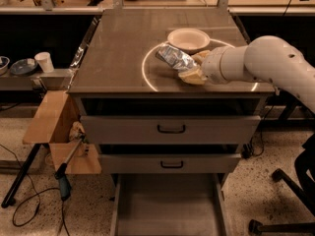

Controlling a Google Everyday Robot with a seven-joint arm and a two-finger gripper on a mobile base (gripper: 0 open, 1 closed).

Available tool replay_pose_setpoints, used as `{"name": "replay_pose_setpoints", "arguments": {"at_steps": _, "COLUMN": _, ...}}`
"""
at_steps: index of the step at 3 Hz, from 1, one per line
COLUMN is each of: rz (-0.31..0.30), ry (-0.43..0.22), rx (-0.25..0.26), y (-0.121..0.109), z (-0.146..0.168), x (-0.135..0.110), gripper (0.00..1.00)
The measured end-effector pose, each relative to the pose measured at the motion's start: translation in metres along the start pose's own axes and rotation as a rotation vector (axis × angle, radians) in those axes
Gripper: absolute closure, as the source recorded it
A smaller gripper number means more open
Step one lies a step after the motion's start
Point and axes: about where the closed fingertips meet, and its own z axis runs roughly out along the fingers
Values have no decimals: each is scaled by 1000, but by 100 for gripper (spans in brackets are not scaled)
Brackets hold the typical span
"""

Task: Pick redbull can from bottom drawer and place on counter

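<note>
Being released by the gripper, the redbull can lies low over the counter inside the white circle, its long axis slanting left and far from the claw, just near of the white bowl.

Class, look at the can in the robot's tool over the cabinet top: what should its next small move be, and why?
Probably lower slightly and open the tool further. It is releasing the can over the counter, inside the white circle, beside the bowl; the bottom drawer lies open without it.
</note>
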Motion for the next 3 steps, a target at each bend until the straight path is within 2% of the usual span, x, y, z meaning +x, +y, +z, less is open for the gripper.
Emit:
{"name": "replay_pose_setpoints", "arguments": {"at_steps": 2, "rz": 0, "ry": 0, "rx": 0, "y": 0, "z": 0, "x": 0, "gripper": 15}}
{"name": "replay_pose_setpoints", "arguments": {"at_steps": 3, "rz": -4, "ry": 2, "rx": -7, "y": 0, "z": -1, "x": -3, "gripper": 0}}
